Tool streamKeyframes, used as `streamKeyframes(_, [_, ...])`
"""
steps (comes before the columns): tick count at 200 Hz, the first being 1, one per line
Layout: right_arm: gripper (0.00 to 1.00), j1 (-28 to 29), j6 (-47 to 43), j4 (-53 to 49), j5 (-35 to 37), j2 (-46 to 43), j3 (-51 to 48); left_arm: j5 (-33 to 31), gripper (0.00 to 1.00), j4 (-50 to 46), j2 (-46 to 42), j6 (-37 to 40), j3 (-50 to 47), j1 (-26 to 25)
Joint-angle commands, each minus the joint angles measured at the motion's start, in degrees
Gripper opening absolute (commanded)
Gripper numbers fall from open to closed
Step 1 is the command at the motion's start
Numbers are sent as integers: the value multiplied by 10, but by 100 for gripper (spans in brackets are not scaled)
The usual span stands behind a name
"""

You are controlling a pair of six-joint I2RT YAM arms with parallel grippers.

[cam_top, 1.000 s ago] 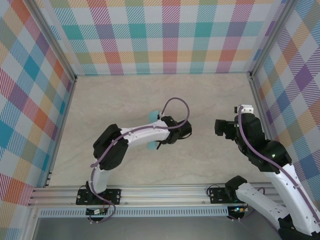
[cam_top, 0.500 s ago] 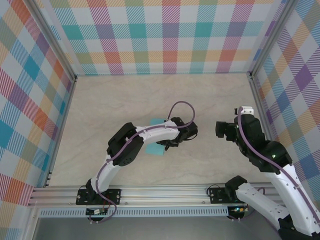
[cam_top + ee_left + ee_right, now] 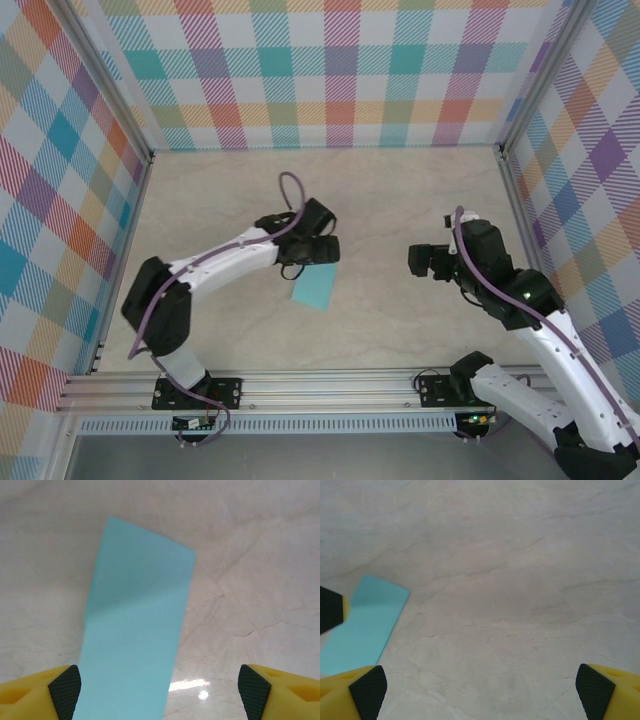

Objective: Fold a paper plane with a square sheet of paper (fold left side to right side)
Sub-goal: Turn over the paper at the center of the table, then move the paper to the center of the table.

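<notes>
While L jaws hang released above the folded turquoise paper sheet [image 3: 135, 635], flat on the tabletop [image 3: 250, 580], R jaws gape wide, well apart from it.

The sheet of paper [image 3: 316, 287] is plain light turquoise. The worktop [image 3: 420, 200] is pale beige with faint marble veins. The walls [image 3: 320, 60] from 9 through 12 to 3 o'clock are plaid in teal, orange, pink, purple and yellow. The left end effector [image 3: 159, 692] and right end effector [image 3: 482, 692] have yellow fingers with black pads.
</notes>
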Motion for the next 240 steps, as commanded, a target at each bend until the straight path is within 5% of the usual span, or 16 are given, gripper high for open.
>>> streamKeyframes(1, [100, 2, 8, 76, -115, 26, -21, 127, 85, 128, -33, 37, -89, 65])
streamKeyframes(39, [100, 21, 16, 137, -172, 52, -58, 309, 81, 277, 4, 28, -148, 147])
streamKeyframes(95, [100, 67, 36, 179, -184, 53, -97, 372, 64, 329, 119, 16, -110, 170])
streamKeyframes(196, [100, 158, 16, 211, -138, 97, -121, 350, 0, 351, 90, 7, -155, 170])
streamKeyframes(240, [100, 194, -1, 241, -129, 144, -120, 301, 0, 350, 43, -25, -199, 170])
